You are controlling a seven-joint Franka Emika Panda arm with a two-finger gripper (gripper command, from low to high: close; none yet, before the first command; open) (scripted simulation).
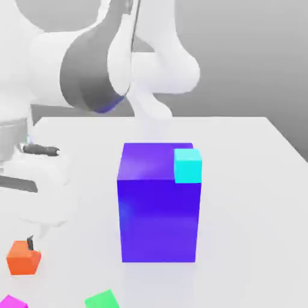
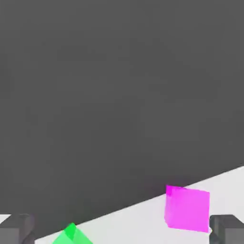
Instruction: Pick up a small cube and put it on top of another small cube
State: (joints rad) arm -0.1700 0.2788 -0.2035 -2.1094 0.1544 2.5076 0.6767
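Hanging at the exterior view's left, your arm (image 1: pixel 90 69) comes down in pale, rounded links with one dark grey joint. Hand (image 1: pixel 42 186) is low over the white surface (image 1: pixel 252 210), a dark fingertip overlapping the orange cube (image 1: pixel 23 260) in the exterior view; whether they touch, you can't tell from here.

Gripper (image 2: pixel 122 228) released: your fingers stand wide apart in the hand view, nothing grasped. One of them shows right beside the magenta cube (image 2: pixel 188 209); contact unclear.

Small cubes, the task's things: orange under or near your hand; magenta and green (image 2: pixel 71 236) both near an edge of the surface, with dark ground past it in the hand view. In the exterior view those two lie nearer the camera than orange, each partly cut off. Cyan cube (image 1: pixel 187 166) sits up high, seemingly at the near corner of the big blue block's top, toward the exterior view's right. Which two cubes you're to stack, you can't tell.

Big blue block (image 1: pixel 159 219) stands upright on the surface, well in from the far edge, to the exterior view's right of your hand. It's the bulky obstacle, much taller than the cubes on the surface.
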